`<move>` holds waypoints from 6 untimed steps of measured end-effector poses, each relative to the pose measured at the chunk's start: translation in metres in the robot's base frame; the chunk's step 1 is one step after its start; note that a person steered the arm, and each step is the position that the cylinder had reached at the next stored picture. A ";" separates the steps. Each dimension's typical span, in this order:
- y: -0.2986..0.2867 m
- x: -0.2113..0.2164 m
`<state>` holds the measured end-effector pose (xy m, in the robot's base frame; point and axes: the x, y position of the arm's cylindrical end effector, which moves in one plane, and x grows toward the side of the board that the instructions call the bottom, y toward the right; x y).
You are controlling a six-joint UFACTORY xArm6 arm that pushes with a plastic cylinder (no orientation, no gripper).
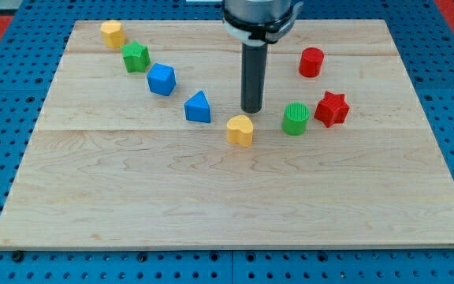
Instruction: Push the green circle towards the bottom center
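The green circle (295, 118) stands on the wooden board (235, 197), right of the middle. My tip (251, 110) touches the board just to the view's left of the green circle, a short gap apart, and just above the yellow heart (240, 130). A red star (332, 108) sits close against the green circle's right side.
A red cylinder (311, 61) stands above the red star. A blue triangle (198, 107), a blue cube (161, 79), a green star (135, 57) and a yellow block (113, 33) run in a diagonal line toward the view's top left.
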<state>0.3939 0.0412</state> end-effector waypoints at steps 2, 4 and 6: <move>0.081 -0.003; 0.065 0.002; 0.069 0.002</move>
<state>0.3958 0.1100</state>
